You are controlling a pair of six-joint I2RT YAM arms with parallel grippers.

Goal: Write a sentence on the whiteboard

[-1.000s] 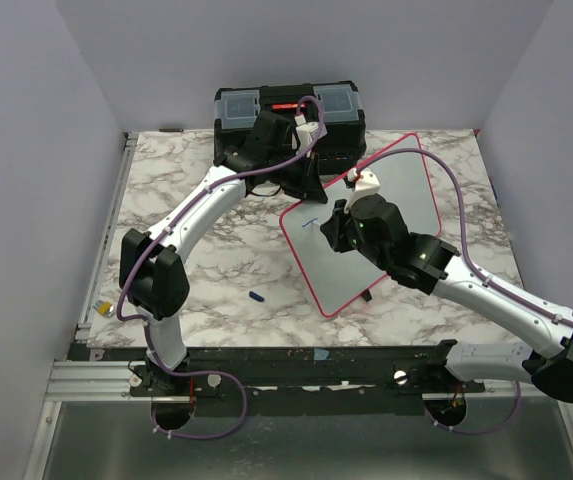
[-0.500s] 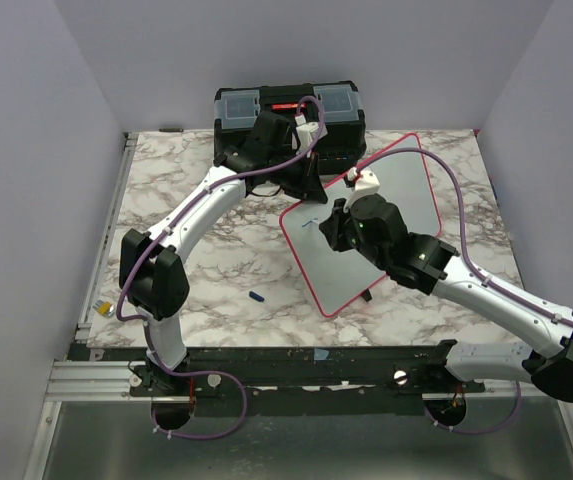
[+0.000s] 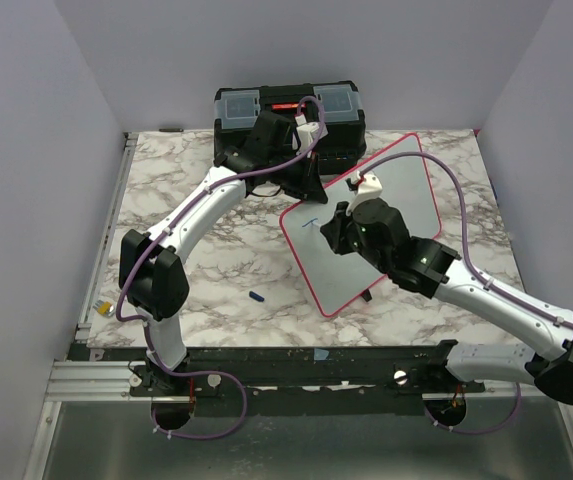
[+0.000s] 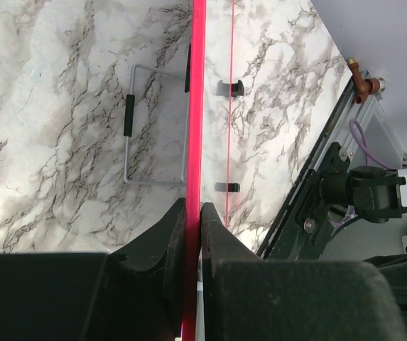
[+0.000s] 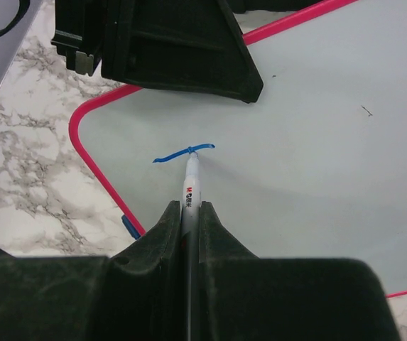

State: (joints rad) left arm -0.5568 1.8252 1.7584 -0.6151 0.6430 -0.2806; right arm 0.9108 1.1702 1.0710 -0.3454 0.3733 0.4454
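Two grips: both tight.
Whiteboard (image 3: 406, 185): askew on marble table (image 3: 236, 260), in front of toolbox (image 3: 236, 105).
Left gripper (image 4: 192, 209): clamped on its red rim (image 4: 198, 106), seen edge-on.
Right gripper (image 5: 189, 209): grasping marker (image 5: 190, 186), tip touching board at blue stroke (image 5: 182, 154).

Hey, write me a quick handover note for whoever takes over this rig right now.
Left claw: shut on the whiteboard rim, at its far left edge by the toolbox.
Right claw: shut on the marker, tip at the board's surface near its left corner.
Done: one short blue stroke.
Left: nearly the whole sentence.
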